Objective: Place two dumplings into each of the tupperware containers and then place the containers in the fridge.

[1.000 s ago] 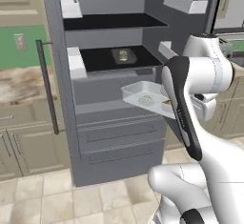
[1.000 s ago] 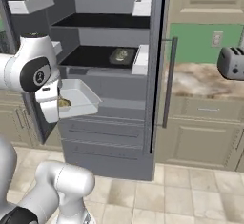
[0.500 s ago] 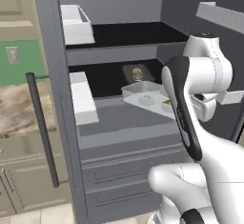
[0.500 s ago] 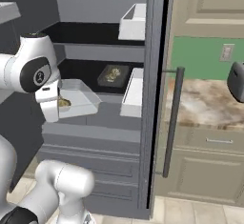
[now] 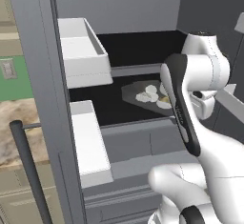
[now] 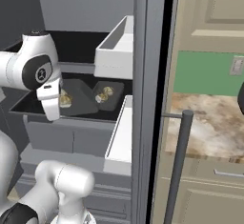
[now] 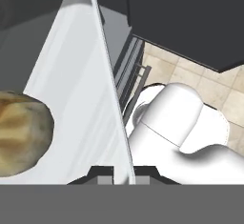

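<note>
My gripper (image 7: 116, 175) is shut on the thin rim of a tupperware container (image 7: 76, 89); a browned dumpling (image 7: 19, 137) lies in it. From the right base view this held container (image 6: 78, 96) is at the level of the fridge's black middle shelf (image 6: 28, 105), with dumplings (image 6: 64, 99) beside my hand. I cannot tell whether it rests on the shelf. A second tupperware container (image 6: 108, 94) with two dumplings (image 6: 105, 93) sits on that shelf just right of it. The left base view shows this second container (image 5: 136, 92) and its dumplings (image 5: 147, 93) behind the held one, which my forearm partly hides. The fridge (image 5: 33, 61) stands open.
White door bins (image 5: 81, 51) (image 5: 90, 147) hang on the left door, others (image 6: 116, 46) (image 6: 120, 132) on the right door. Grey drawers (image 5: 143, 144) lie under the shelf. Dark bar handles (image 5: 28, 170) (image 6: 178, 166) stand at the doors' outer edges. A marble counter (image 6: 209, 127) is to the right.
The base has driven close to the fridge, so the whole picture has grown. The held container has gone from in front of the fridge in to shelf level beside the other one.
</note>
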